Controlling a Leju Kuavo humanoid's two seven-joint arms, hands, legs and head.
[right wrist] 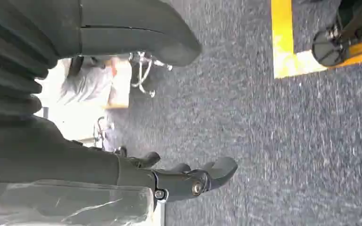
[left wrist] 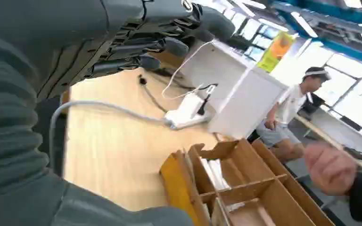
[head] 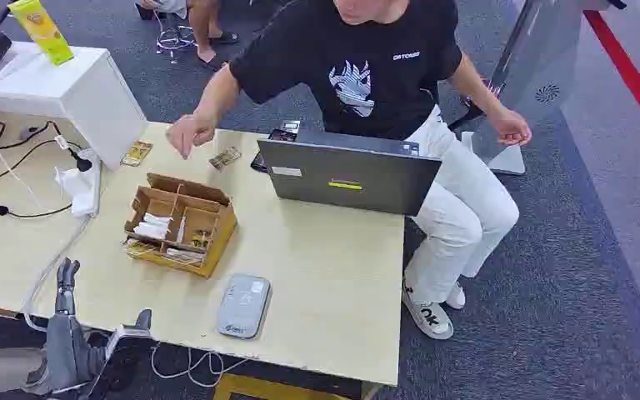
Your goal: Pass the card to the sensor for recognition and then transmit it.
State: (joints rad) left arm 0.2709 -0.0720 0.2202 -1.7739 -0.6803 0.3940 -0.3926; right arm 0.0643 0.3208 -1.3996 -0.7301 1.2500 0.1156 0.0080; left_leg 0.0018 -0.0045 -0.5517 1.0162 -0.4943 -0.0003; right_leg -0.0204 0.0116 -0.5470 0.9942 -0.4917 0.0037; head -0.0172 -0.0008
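Observation:
A cardboard box (head: 182, 223) with compartments stands on the table's left half, with white cards (head: 152, 225) inside; the left wrist view shows the same box (left wrist: 245, 188) close up. A flat grey sensor (head: 243, 306) lies near the front edge. Two loose cards (head: 137, 153) (head: 225, 157) lie behind the box. My left hand (head: 73, 321) hovers at the table's front-left corner, fingers apart and holding nothing; its fingers (left wrist: 141, 44) stretch out above the tabletop. My right hand (right wrist: 122, 169) hangs over the carpet, its fingers (right wrist: 193, 181) spread and holding nothing.
A person in a black shirt sits behind a grey laptop (head: 346, 175), one hand (head: 188, 132) hovering above the loose cards. A white stand (head: 67, 87), a power strip (head: 79, 179) and cables (head: 8, 158) crowd the table's left. Another person sits farther back (left wrist: 292, 103).

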